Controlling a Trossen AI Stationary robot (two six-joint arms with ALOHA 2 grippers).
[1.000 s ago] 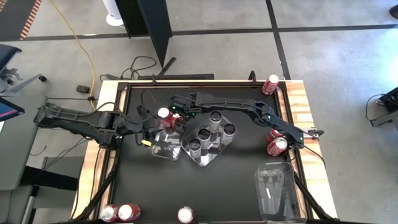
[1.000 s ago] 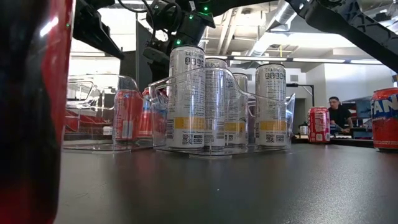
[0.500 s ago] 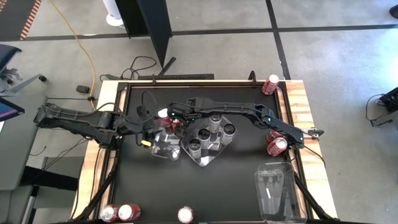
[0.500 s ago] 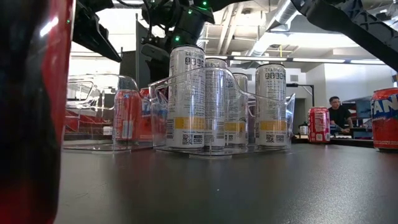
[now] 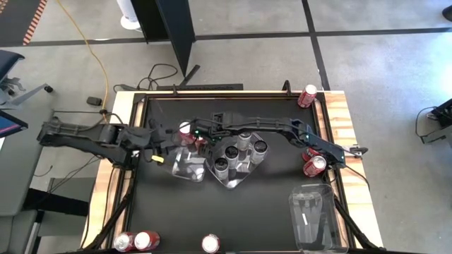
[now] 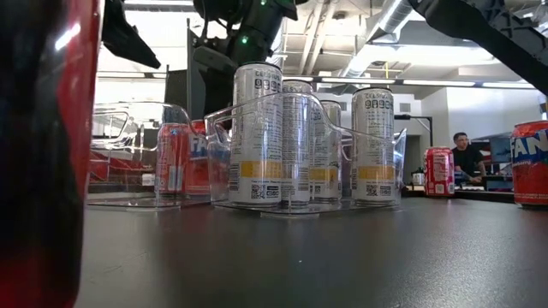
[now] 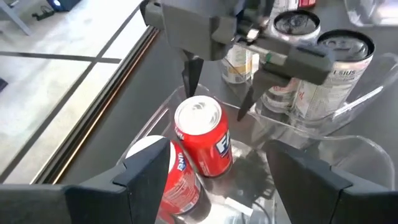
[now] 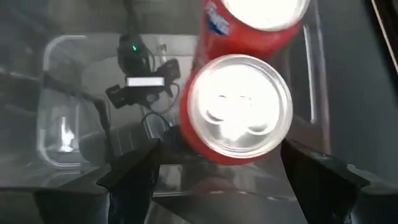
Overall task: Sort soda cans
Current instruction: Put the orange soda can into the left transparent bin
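Two red soda cans stand on their bases in a clear tray left of centre. My right gripper hangs open just above the nearer can's silver top, one finger on either side and not touching it. My left gripper stands open at the tray's left side with nothing between its fingers. Several silver-grey soda cans stand in a second clear tray at the centre.
Red cans stand loose at the near edge, at the right edge and in the far right corner. An empty clear tray lies at the near right. A person sits in the room beyond.
My left gripper has drawn back from the tray toward the table's left edge and risen a little. My right gripper has shifted toward the table's left over the red cans. Both stay open; the cans have not moved.
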